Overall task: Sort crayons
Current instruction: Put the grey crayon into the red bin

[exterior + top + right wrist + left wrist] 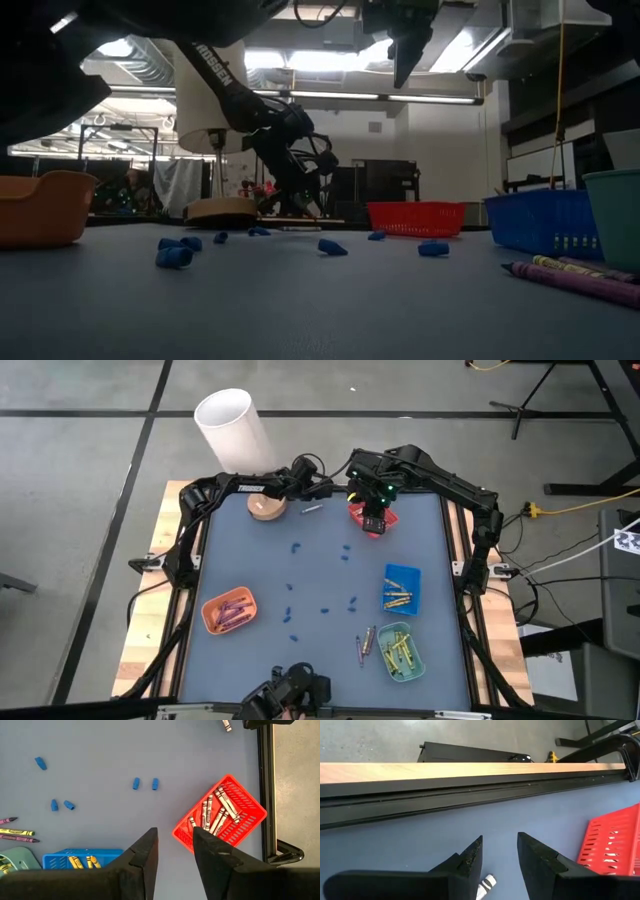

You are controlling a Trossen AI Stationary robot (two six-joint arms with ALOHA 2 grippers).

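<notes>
Left wrist view shows your left pincer (499, 854) low over the counter (420, 835), its two fingers a little apart and holding nothing. One silver-grey crayon (485, 886) lies on the counter right under them, just peeking out at the bottom middle of the frame. The red basket (615, 845) sits at the right edge.

In the high view, your right pincer (374, 520) hangs over that red basket (356, 513) near the top middle. Its fingers are apart too, and empty. The basket already has silver-grey crayons (216, 812) inside.

Other crayons are in the orange tray (212, 622) at lower left, the blue tray (403, 573) at right and the green tray (414, 663) below it. A few loose crayons (365, 644) lie beside the green tray. Small blue bits (290, 612) are scattered in the middle.

Watch out: the lone crayon is thin and round. If your left pincer comes down a bit off, it could roll away or get pushed toward the counter's back edge. Also, your two arms are close together near the top, so they might bump.
</notes>
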